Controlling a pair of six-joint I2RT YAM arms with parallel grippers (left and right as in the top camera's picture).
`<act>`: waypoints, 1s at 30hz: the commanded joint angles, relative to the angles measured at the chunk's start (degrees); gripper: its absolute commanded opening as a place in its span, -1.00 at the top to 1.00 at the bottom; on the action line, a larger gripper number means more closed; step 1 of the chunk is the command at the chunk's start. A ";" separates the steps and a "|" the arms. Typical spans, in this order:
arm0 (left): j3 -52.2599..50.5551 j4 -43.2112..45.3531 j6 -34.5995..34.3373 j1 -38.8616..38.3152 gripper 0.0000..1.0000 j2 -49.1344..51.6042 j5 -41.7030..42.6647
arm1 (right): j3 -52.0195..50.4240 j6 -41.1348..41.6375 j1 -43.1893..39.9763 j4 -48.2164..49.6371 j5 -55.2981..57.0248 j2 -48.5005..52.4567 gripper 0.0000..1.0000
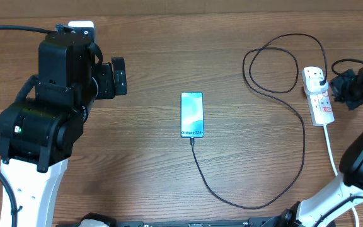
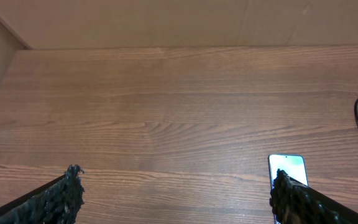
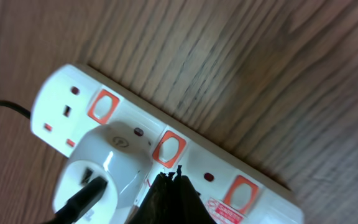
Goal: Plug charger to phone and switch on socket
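Pointing up from 6 o'clock in its wrist view, the right gripper (image 3: 174,182) is pinched fully shut with nothing between its fingers. The two tips make one blunt point, better suited to poking a switch than to grasping. That point sits at the near edge of the middle red rocker switch (image 3: 168,150) on the white power strip (image 3: 132,115); whether it touches, I cannot tell. At 9 o'clock of the tips the charger's white adapter (image 3: 104,163) is seated in an outlet with the black charger cable (image 3: 82,196) leading out of it, so this rocker looks like the one serving that outlet.

From overhead, the strip lies at 3 o'clock on the wooden table (image 1: 137,164). The cable loops away from it and runs into the 6 o'clock end of the phone (image 1: 192,115), which lies face up at the centre, apparently already plugged in. At 9 o'clock the left gripper (image 2: 178,190) hangs spread to its widest and empty, well clear of the phone, seemingly parked out of the way.
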 commanded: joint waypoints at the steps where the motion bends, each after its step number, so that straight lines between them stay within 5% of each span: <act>1: -0.35 0.17 -0.59 -0.02 -1.00 -1.07 -0.98 | 1.18 -0.57 0.31 0.81 -2.32 1.36 0.92; 30: -0.35 0.17 -0.57 -0.02 -1.00 -11.06 -0.98 | 1.38 -0.50 0.76 4.72 -7.93 5.57 0.92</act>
